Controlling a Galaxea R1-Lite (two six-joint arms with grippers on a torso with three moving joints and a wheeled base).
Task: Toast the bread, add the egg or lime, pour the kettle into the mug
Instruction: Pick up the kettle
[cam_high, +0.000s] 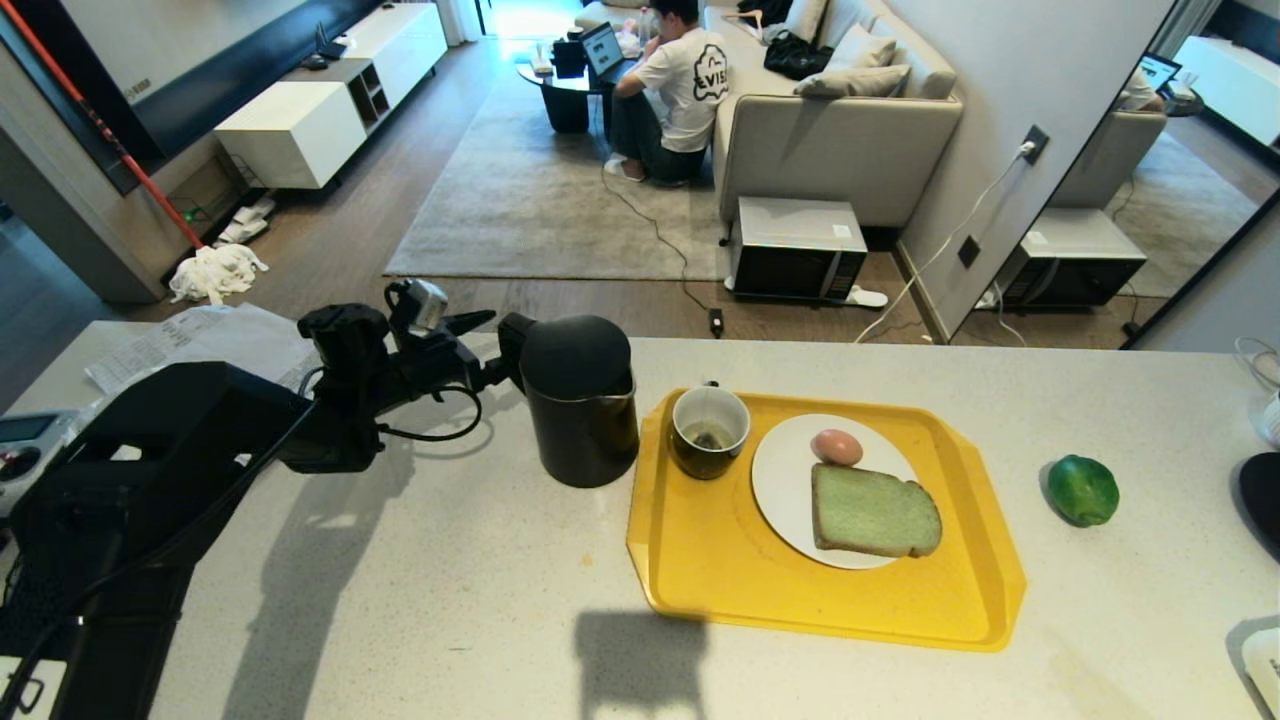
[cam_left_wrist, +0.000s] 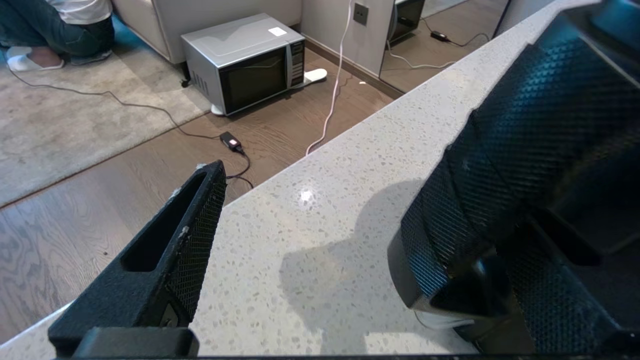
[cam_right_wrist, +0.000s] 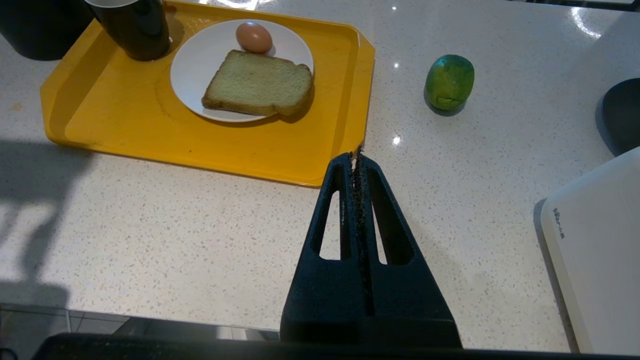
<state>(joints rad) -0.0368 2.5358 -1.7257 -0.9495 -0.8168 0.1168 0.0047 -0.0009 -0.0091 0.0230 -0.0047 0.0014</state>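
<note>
The open left gripper (cam_high: 490, 345) sat beside the tall matte-black jug kettle (cam_high: 580, 400), probably heavy, rigid; its loop handle (cam_high: 512, 352) suited gripping

Home: stone counter (cam_high: 420, 560) facing living room, sofa (cam_high: 840, 130), rug (cam_high: 540, 200).

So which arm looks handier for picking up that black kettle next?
The left, probably. Its pincer is open beside the kettle, at the handle side. The right pincer is shut, near the tray's front edge, with the tray between it and the kettle.
</note>
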